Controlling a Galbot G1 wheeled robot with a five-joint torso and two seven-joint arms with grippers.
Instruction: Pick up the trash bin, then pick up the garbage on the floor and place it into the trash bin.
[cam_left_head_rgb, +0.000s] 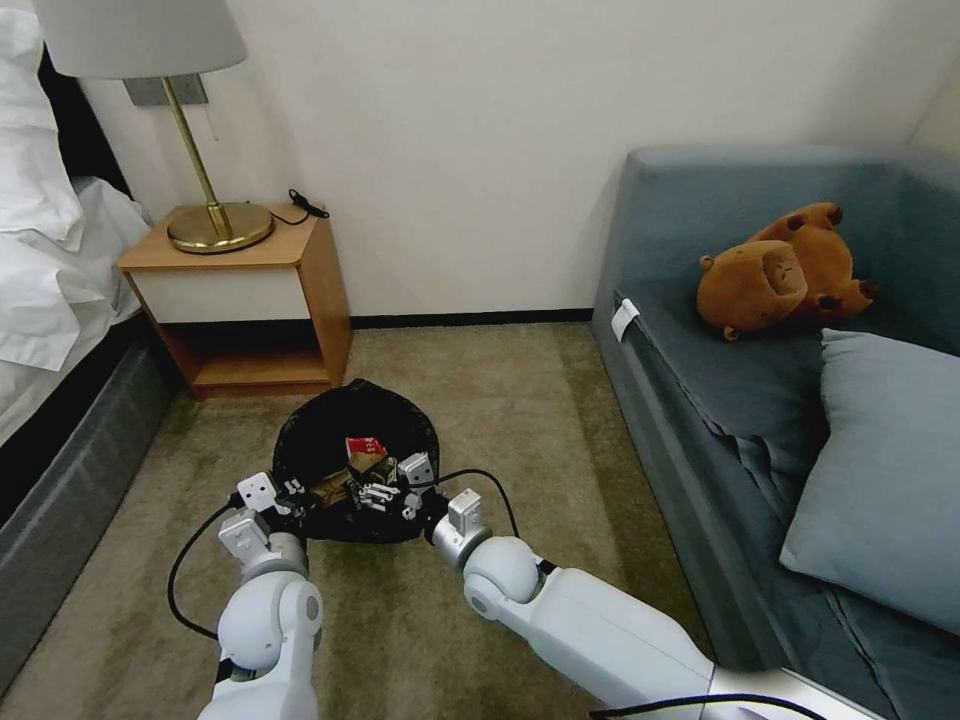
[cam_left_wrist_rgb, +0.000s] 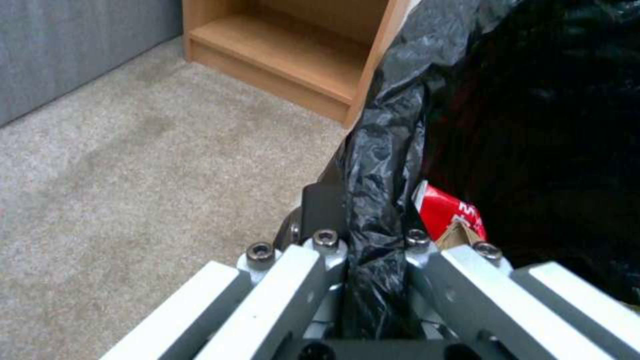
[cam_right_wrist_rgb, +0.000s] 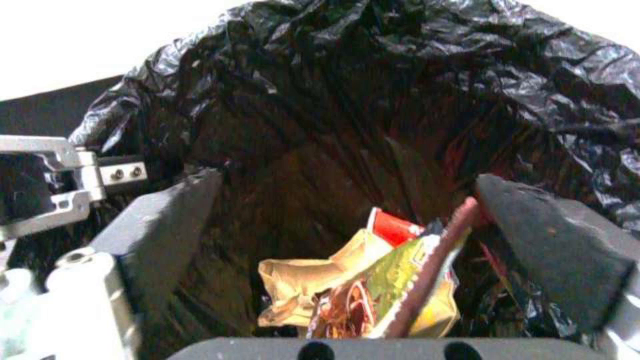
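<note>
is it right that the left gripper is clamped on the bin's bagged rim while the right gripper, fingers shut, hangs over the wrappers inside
Not quite: the right gripper is open, as the right wrist view shows. The left gripper does clamp the trash bin rim, with wrappers inside.

Open carpet (cam_left_head_rgb: 520, 400) flanks the trash bin (cam_left_head_rgb: 357, 420); nightstand (cam_left_head_rgb: 262, 300) crowds behind it.

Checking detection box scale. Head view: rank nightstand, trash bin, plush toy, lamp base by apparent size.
1. Nightstand
2. Trash bin and plush toy: look alike, not ranked
3. Lamp base

The bin sits nearer the camera, so true sizes stay unsure.
</note>
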